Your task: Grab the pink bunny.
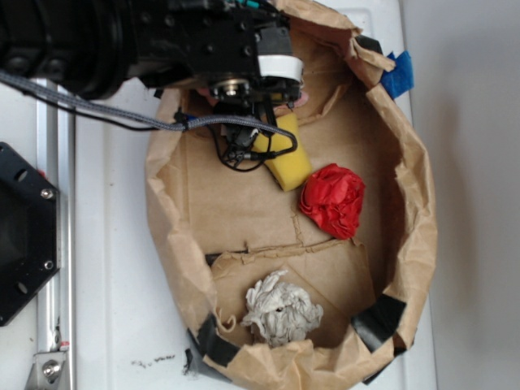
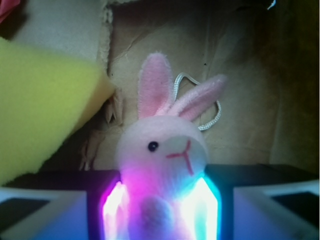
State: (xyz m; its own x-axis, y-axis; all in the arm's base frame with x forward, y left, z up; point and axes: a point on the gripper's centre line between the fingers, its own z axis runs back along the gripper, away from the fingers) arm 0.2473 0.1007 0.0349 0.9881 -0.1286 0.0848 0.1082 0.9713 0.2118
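Observation:
In the wrist view the pink bunny (image 2: 162, 150) fills the centre: cream face, black eye, two pink ears pointing up, a white cord loop behind them. Its body sits between my gripper's (image 2: 161, 202) two glowing pads (image 2: 114, 205), which press against it on both sides. In the exterior view the gripper (image 1: 248, 99) hangs at the far top end of the brown paper-lined box (image 1: 166, 211). It covers the bunny there except for a pink sliver (image 1: 303, 99) at its right side.
A yellow sponge (image 1: 286, 158) (image 2: 40, 115) lies right beside the gripper. A red wad of cloth (image 1: 333, 199) sits to the right of the sponge. A grey-white crumpled wad (image 1: 280, 310) lies at the near end. Tall paper walls ring the box.

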